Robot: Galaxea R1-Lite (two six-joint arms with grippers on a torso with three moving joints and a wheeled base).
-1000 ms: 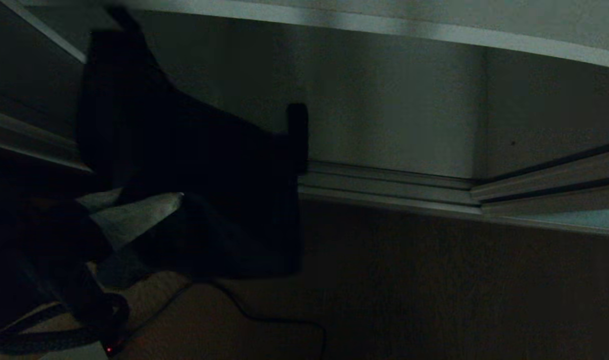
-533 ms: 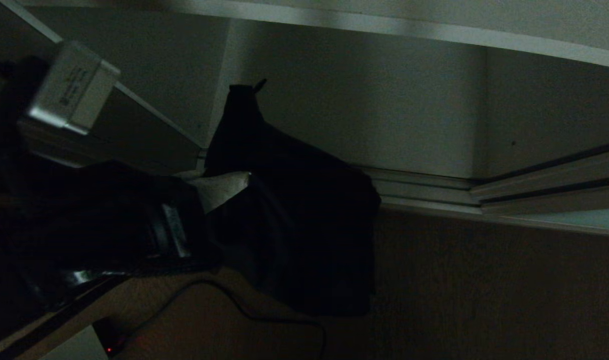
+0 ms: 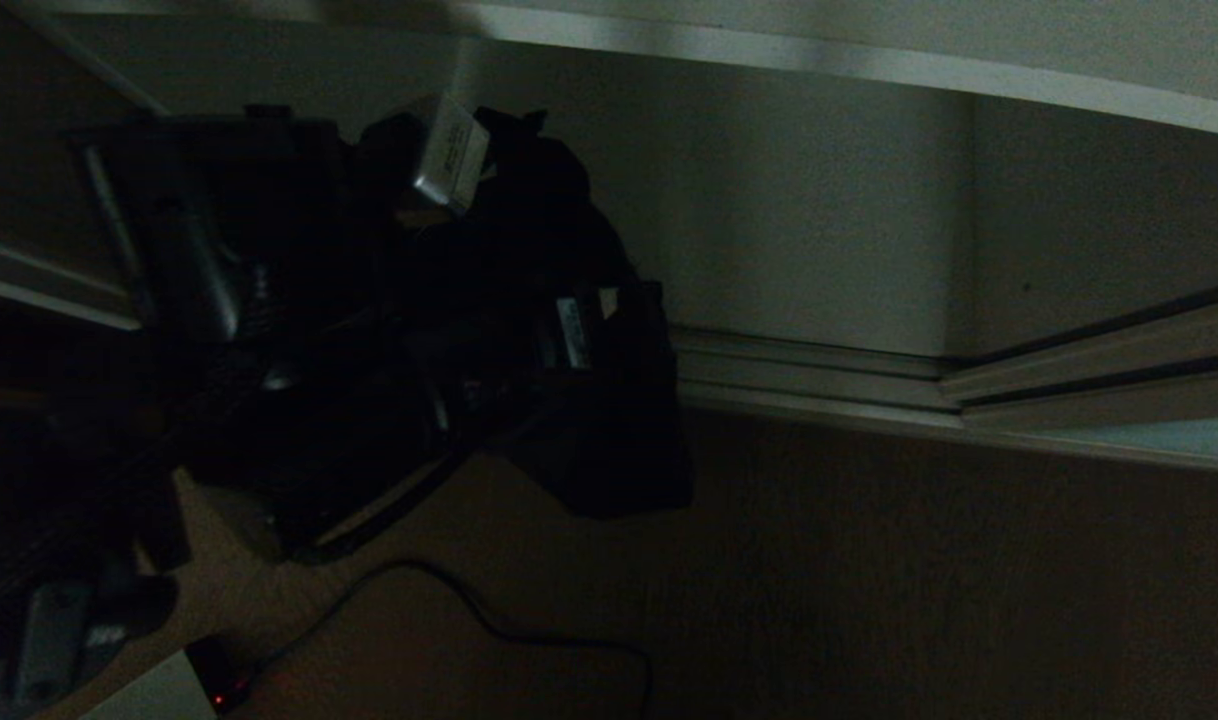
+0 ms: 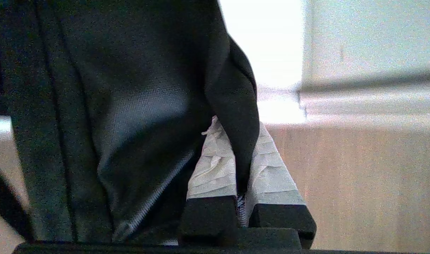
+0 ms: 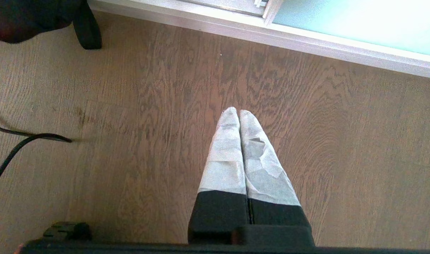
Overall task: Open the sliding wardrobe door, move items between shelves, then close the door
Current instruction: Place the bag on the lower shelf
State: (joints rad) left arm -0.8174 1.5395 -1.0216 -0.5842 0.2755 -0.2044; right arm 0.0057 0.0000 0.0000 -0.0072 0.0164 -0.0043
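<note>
My left gripper (image 4: 239, 124) is shut on a fold of a black fabric item (image 4: 130, 106), which hangs beside its taped fingers (image 4: 215, 165). In the head view the left gripper (image 3: 609, 300) is held up in front of the dark wardrobe opening, with the black item (image 3: 609, 440) draped below it. A pale shelf (image 3: 869, 60) runs across above. The frosted sliding wardrobe door (image 5: 359, 24) shows at the right, in the head view as a pale strip (image 3: 1149, 440). My right gripper (image 5: 239, 112) is shut and empty over the wooden floor.
A ridged silver floor track (image 3: 819, 375) runs along the wardrobe's base. A black cable (image 3: 529, 630) lies on the wooden floor, beside a small device with a red light (image 3: 219, 690). The cable (image 5: 24, 141) also shows in the right wrist view.
The left arm has swung to the right and downward toward the wardrobe opening, carrying the black item with it. The item's lower edge now hangs closer to the floor. The right arm has not moved.
</note>
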